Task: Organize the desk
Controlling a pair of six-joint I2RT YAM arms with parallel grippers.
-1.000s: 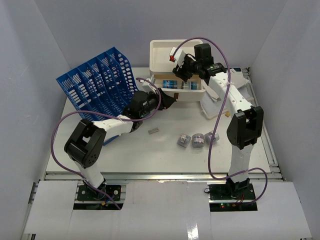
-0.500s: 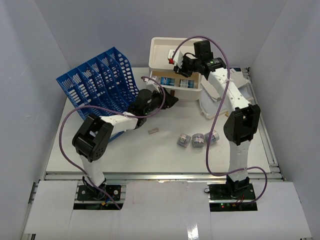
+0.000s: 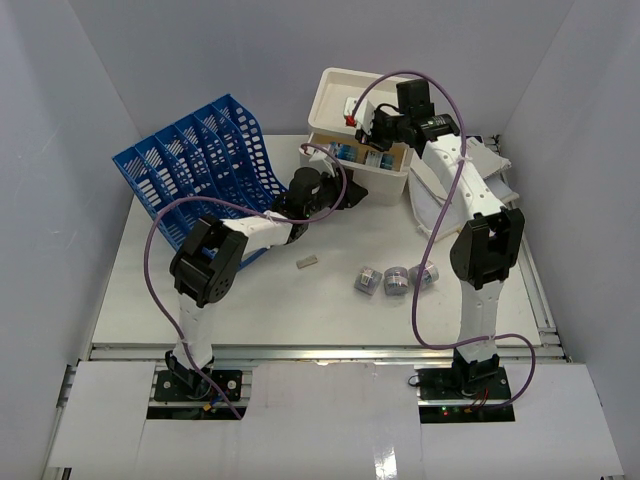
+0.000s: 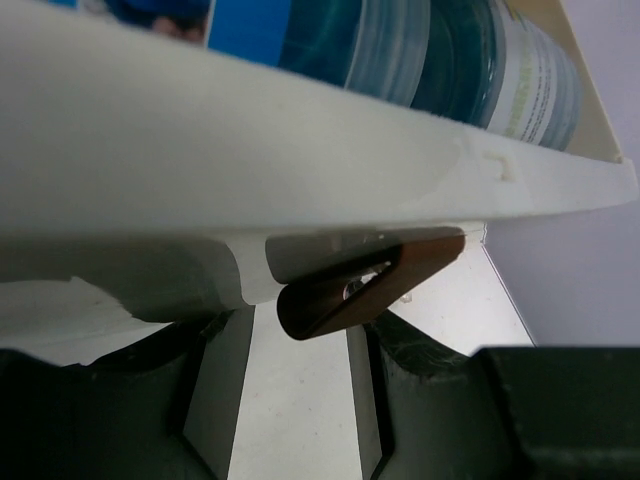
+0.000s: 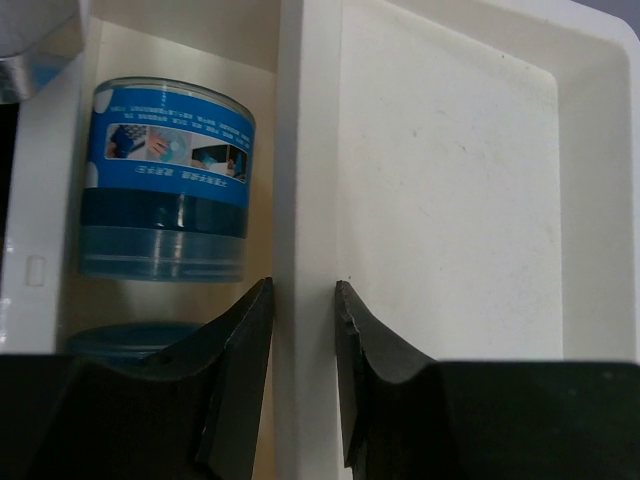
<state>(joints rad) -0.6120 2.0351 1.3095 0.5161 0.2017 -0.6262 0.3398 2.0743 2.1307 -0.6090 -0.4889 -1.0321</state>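
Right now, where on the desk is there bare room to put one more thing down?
Bare: the desk near its front edge, before the small grey piece and three small rolls. Crowded: the far side, with blue rack and cream box.

Robot lab test cell: plain white walls [image 3: 70,120] box in the desk [image 3: 300,300]; two arms [image 3: 485,250] bolted at its near edge.

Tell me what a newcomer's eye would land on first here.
The big blue file rack leaning at the far left of the desk. Then the cream drawer box at the far middle, where the right gripper pinches a wall beside a blue jar and the left gripper sits at its front edge.
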